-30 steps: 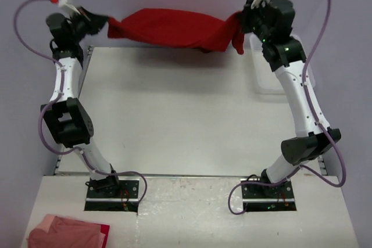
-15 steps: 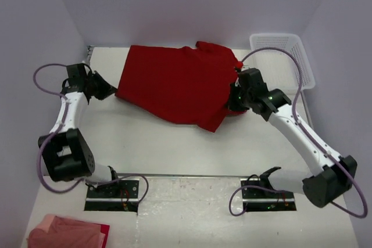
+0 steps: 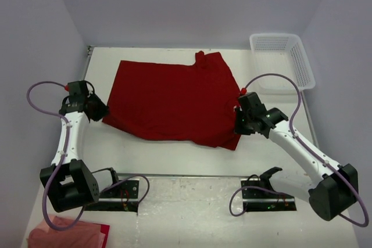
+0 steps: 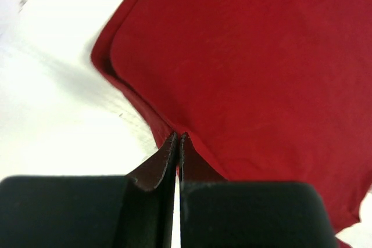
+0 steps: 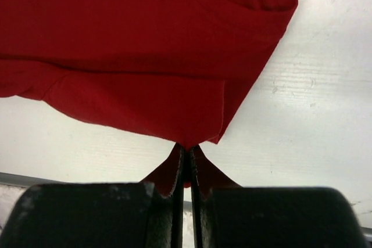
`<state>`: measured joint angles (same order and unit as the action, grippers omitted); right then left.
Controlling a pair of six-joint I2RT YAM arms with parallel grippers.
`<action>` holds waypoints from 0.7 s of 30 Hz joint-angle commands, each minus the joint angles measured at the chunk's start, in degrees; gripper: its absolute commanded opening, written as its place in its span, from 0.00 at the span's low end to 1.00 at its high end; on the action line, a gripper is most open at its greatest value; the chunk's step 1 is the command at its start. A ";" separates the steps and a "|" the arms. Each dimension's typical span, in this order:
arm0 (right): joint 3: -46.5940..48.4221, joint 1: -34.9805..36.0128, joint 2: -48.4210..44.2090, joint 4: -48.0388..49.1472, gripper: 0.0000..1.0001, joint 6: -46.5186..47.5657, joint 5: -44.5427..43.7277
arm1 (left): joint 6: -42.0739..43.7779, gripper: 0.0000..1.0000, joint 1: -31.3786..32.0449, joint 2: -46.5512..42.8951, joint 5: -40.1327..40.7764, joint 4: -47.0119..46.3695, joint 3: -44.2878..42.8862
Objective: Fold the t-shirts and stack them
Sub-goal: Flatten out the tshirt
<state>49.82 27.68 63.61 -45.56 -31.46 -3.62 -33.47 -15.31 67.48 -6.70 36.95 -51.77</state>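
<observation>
Top external view: deep red t-shirt [image 3: 171,100] lies spread flat on the far half of the table [image 3: 174,155], held between the grippers. The left gripper [image 3: 99,111] is clamped shut on its near-left corner by the table's left edge, and the right gripper [image 3: 239,127] is clamped shut on its near-right corner. Each wrist view shows just a sliver of cloth in the closed jaws; one sleeve is bunched at the far edge, and a pinkish cloth pile [image 3: 64,235] is cut off at the frame's bottom-left. White mesh basket [image 3: 282,62] at the far right corner — apart from the shirt, mesh floor showing.
</observation>
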 commanded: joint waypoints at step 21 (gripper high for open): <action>-3.59 21.09 -9.39 -5.59 0.00 -20.48 0.02 | -10.91 0.00 -0.16 -6.75 24.28 19.92 -0.71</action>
<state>46.37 46.78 53.58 -49.98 -47.03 -0.71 -42.30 -15.31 61.56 14.50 54.54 -51.59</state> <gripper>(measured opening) 0.011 0.005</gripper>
